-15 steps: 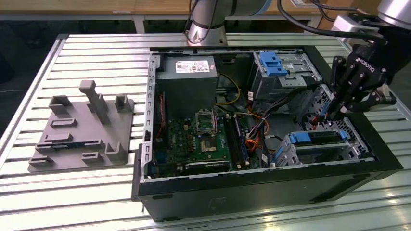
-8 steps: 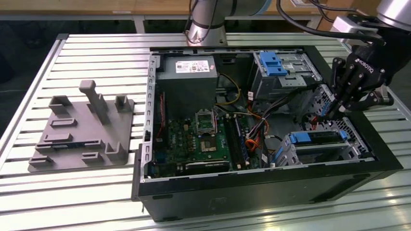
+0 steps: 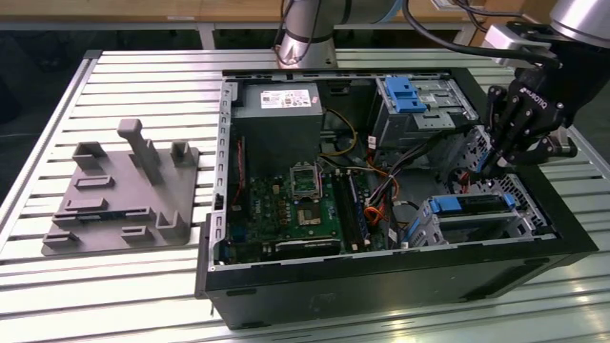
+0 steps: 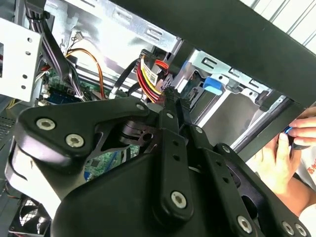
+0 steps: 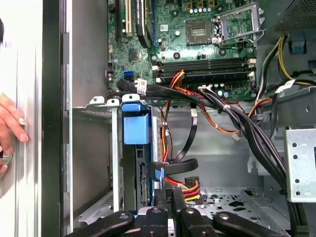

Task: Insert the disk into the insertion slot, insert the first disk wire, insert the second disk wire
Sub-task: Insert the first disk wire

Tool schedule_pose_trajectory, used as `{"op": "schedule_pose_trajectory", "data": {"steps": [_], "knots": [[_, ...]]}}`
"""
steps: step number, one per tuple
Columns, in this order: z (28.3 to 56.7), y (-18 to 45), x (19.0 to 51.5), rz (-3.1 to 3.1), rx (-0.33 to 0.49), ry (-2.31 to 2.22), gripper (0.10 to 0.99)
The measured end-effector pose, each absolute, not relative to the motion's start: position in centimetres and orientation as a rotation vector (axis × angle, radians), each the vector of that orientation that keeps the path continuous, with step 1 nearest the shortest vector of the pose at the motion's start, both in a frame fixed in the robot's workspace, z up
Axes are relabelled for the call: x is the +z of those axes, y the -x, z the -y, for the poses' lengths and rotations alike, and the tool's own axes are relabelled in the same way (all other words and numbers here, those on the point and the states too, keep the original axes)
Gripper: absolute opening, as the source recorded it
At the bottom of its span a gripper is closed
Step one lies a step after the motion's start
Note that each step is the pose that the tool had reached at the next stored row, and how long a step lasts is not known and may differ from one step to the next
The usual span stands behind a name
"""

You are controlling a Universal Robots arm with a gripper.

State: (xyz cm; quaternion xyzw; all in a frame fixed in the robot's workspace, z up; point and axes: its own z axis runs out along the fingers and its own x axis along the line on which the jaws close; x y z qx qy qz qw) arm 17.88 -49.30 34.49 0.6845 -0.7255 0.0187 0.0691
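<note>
The disk [image 3: 469,205], in its blue carrier, lies inside the silvery insertion slot [image 3: 519,227] at the case's near corner on the exterior view's right. In the first wrist view the disk's blue carrier tab [image 5: 136,123] stands out from the slot's wall [image 5: 94,163]. A black wire with a blue plug [image 5: 159,173] reaches the disk's edge. My gripper [image 3: 483,171] hangs just behind the slot. Its fingers [image 5: 177,202] are shut on the connector of a red, yellow and black disk wire [image 5: 190,185], also seen in the second wrist view as a disk wire [image 4: 150,74] at my gripper [image 4: 165,93].
A taller grey cage with a blue clip [image 3: 410,93] stands at the case's back. Thick black cable bundles [image 5: 237,118] cross above the motherboard [image 3: 296,207]. A person's hand [image 5: 10,123] is beside the case's outer wall. A grey fixture plate [image 3: 124,193] lies on the table [image 3: 143,71].
</note>
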Motion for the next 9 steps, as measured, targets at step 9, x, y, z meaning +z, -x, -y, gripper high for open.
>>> {"op": "schedule_pose_trajectory", "data": {"steps": [9], "knots": [[49.38,-17.64,34.49,2.196,0.093,-2.085,0.165]]}}
